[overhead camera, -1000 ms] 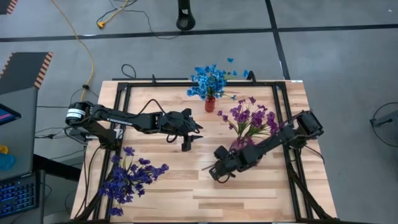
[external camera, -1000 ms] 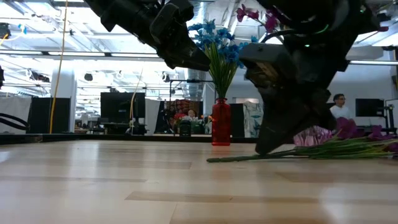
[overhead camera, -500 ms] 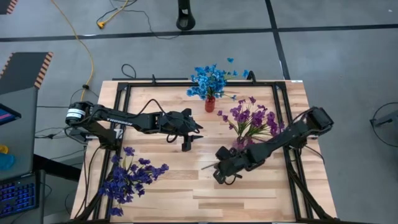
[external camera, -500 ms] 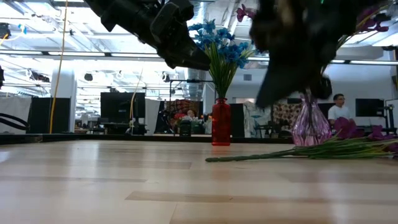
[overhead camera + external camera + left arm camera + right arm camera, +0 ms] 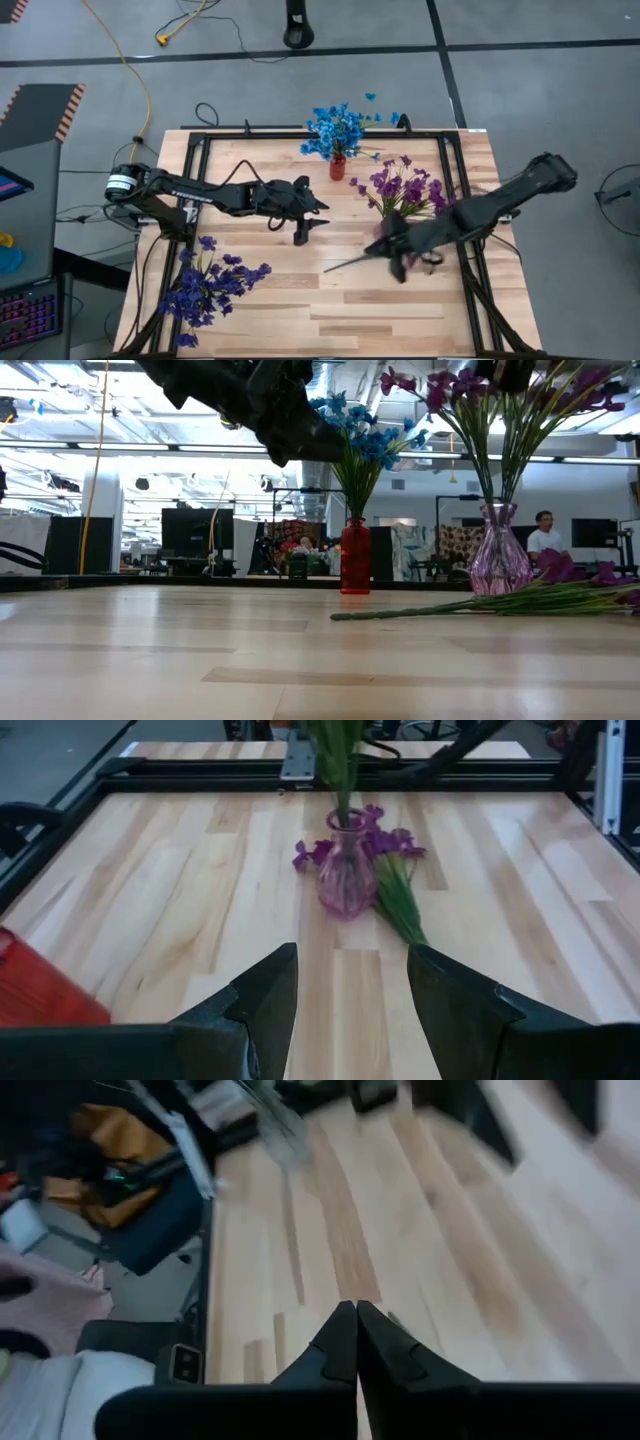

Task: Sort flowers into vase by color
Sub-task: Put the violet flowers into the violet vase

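Flowers stand partly sorted. Blue ones fill the red vase at the far edge of the table, and many purple ones stand in the pink glass vase right of it. Left to do, by my reading: a few purple stems lie flat on the wood by the glass vase, and a whole bunch of dark violet flowers lies loose at the near left corner; I see no third vase for them.

The right gripper hangs over the table just near of the glass vase, fingers pressed together with nothing visible between them. The left gripper waits mid-table, fingers wide apart and empty, facing the glass vase.
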